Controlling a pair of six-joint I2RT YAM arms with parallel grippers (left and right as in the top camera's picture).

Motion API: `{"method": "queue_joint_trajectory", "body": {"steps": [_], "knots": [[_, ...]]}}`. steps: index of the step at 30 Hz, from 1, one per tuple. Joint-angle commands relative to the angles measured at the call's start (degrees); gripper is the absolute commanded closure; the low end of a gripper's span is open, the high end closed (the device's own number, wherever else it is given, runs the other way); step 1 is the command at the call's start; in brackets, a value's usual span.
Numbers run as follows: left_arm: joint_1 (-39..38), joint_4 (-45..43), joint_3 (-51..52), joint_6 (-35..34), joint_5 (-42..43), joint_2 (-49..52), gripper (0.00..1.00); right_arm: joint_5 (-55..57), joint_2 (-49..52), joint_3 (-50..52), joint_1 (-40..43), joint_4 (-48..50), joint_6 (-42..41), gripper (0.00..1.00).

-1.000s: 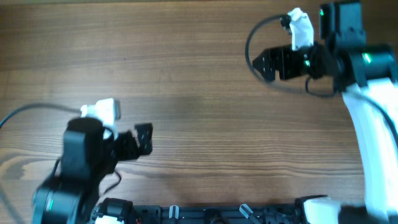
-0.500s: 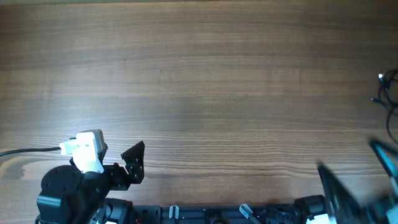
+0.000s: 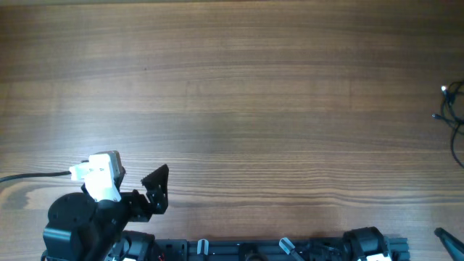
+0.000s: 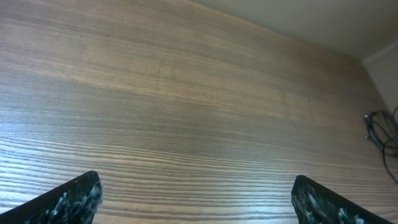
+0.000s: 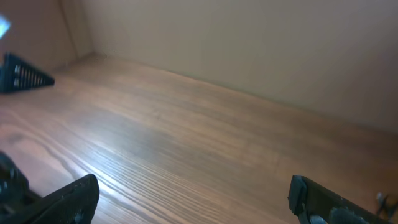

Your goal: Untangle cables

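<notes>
The cables [image 3: 451, 109] lie as thin dark loops at the far right edge of the table, partly cut off by the overhead view. They also show in the left wrist view, where the cables [image 4: 380, 132] sit far off to the right. My left gripper [image 3: 161, 190] rests near the table's front left and is open. In its own view the left gripper [image 4: 196, 200] has only bare wood between its fingers. My right gripper [image 5: 196, 200] is open too, over bare wood. In the overhead view only a dark sliver shows at the bottom right corner.
The wooden table [image 3: 232, 109] fills the overhead view. The arms' mounting rail [image 3: 275, 250] runs along the front edge, with the right arm's base [image 3: 366, 243] on it. A pale wall [image 5: 249, 43] stands behind the table in the right wrist view.
The right arm has pulled back from the far right of the table, out of the overhead view, leaving the cables lying there. The left arm drew back toward the front left, then stayed still.
</notes>
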State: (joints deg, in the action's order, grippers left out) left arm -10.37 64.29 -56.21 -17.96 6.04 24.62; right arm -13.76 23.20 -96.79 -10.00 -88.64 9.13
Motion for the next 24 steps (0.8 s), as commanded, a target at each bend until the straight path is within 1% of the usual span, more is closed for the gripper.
{"method": "queue_joint_trajectory", "body": {"steps": [1,5,9,12,15,17,19,24], "knots": [[0.2,-0.2,0.1,-0.5,0.3,-0.3,0.0,-3.7,-3.8,0.1,0.0,1.9,8.9,0.0],[0.2,-0.2,0.1,-0.5,0.3,-0.3,0.0,-3.7,-6.8,0.1,0.0,5.5,8.9,0.0],[0.2,-0.1,0.1,-0.5,0.3,-0.3,0.0,-0.1,-11.6,0.1,0.0,10.7,9.1,0.0],[0.2,-0.1,0.1,-0.5,0.3,-0.3,0.0,2.7,-15.1,0.1,0.0,12.6,9.3,0.0],[0.2,-0.1,0.1,-0.5,0.3,-0.3,0.0,3.3,-17.0,0.0,0.2,13.4,10.7,0.0],[0.2,-0.1,0.1,-0.5,0.3,-0.3,0.0,4.1,-19.2,0.0,1.0,15.8,12.9,0.0],[0.2,0.0,0.1,-0.5,0.3,-0.3,0.0,6.8,-21.2,0.0,2.0,18.2,13.0,0.0],[0.2,0.0,0.1,-0.5,0.3,-0.3,0.0,8.9,-22.8,-0.5,2.3,17.7,13.2,0.0]]}}
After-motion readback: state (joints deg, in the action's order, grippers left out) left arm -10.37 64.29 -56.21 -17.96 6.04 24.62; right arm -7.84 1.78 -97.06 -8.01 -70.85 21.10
